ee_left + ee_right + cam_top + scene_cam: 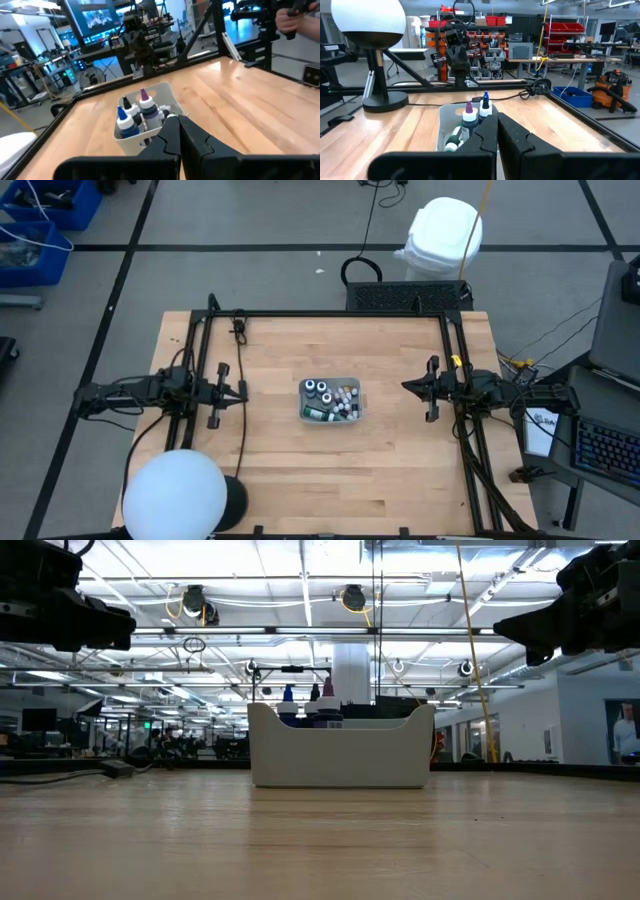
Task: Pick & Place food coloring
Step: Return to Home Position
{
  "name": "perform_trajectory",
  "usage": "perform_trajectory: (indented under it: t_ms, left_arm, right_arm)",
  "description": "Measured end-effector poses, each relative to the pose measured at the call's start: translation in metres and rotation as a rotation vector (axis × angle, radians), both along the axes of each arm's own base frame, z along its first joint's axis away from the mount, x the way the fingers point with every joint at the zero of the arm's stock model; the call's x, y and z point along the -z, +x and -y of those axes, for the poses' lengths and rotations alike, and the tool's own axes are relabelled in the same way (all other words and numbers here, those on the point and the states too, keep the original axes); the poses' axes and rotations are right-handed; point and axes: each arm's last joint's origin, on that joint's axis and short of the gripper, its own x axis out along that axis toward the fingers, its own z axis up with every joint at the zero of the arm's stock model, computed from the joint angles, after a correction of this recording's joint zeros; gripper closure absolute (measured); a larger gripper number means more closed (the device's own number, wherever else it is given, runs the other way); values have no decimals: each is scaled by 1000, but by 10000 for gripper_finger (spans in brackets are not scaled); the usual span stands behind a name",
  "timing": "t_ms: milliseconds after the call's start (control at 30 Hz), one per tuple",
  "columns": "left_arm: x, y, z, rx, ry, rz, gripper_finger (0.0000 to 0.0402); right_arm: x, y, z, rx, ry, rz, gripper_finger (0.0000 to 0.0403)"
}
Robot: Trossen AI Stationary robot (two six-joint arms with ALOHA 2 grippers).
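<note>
Several small food coloring bottles [328, 400] stand and lie inside a translucent grey tray [303, 412] at the table's middle. Their caps are white, blue and purple [137, 112] [470, 120], and some tips rise above the tray's rim [310, 712]. My left gripper [243, 390] hovers left of the tray, shut and empty, pointing at it [177, 122]. My right gripper [405, 387] hovers right of the tray, also shut and empty [497, 120]. Both are raised off the table and apart from the tray.
A lamp with a white globe [172, 493] stands at the near-left corner, and its cable [240, 440] runs across the left part of the table. Black frame rails [340, 313] border the far and side edges. A person's hand [290, 17] shows beyond the near edge, toward its right end.
</note>
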Motion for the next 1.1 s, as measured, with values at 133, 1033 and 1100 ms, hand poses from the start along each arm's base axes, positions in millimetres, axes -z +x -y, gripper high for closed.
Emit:
perform_trajectory:
  t_ms: [133, 1033, 1100]
  left_arm:
    - [1, 1, -1, -1, -2, -18, 401]
    - [4, 5, -1, -33, -154, -69, 360]
    - [4, 5, -1, -33, -153, -68, 361]
  right_arm:
    - [2, 0, 1, 5, 20, -14, 403]
    - [0, 0, 1, 4, 25, 1, 403]
    - [0, 0, 1, 4, 25, 1, 403]
